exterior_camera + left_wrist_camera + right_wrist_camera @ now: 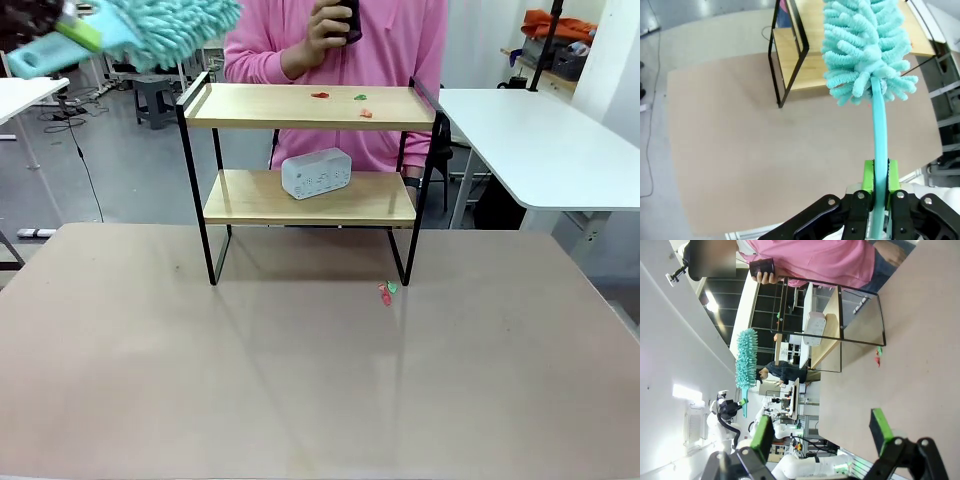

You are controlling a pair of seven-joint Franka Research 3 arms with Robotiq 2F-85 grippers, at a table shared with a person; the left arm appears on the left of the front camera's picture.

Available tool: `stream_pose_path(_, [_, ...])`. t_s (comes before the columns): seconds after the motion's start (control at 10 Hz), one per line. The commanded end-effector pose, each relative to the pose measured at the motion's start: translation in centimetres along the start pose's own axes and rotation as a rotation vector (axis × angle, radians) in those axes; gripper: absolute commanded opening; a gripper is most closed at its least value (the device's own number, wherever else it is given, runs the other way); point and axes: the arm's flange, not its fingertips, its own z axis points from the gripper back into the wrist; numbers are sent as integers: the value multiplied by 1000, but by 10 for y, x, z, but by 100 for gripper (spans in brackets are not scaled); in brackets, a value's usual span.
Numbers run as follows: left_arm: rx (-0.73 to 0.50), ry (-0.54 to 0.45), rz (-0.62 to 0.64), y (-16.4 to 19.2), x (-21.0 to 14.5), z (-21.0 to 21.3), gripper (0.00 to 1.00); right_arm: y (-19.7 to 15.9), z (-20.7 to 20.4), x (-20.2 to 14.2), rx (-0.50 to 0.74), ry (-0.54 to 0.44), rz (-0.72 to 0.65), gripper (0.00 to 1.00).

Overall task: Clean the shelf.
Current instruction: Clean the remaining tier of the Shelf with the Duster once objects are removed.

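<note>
Teal and fluffy, one duster [865, 45] stands up from my left jaws, which are pressed together on its thin handle, with one green pad [868, 176] on each side of it. In the front view its head hangs high at the left, near the rail at the top board's left end but apart from it.

The shelf [270, 106] stands in the middle of the far half of the worktop [300, 400], two wooden boards on one black frame. On the top board I count three small scraps [320, 95], two red and one green, spread from its middle toward the right. On the lower board sits one white box [316, 173] with rounded corners. Two more scraps [386, 292], one red and one green, lie together on the worktop just in front of the shelf's right front leg.

My right jaws are spread wide with nothing between them.

One person in a pink top [400, 50] stands behind the shelf, one hand [325, 28] holding a dark object.
</note>
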Motion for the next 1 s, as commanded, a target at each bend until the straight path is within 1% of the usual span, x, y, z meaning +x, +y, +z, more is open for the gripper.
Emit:
stream_pose_path(0.0, [15, 55, 18, -6, 23, -27, 12, 3, -1, 2, 19, -9, 12, 100])
stream_pose_path(0.3, [63, 136, 90, -8, 45, -68, 12, 3, -1, 2, 19, -9, 12, 100])
stream_pose_path(0.4, [61, 177, 86, -11, 53, -81, 12, 3, -1, 2, 19, -9, 12, 100])
stream_pose_path(0.6, [90, 199, 83, -24, 63, -106, 12, 3, -1, 2, 19, -9, 12, 100])
stream_pose_path(0.9, [71, 255, 21, -51, 62, -130, 12, 3, -1, 2, 19, -9, 12, 100])
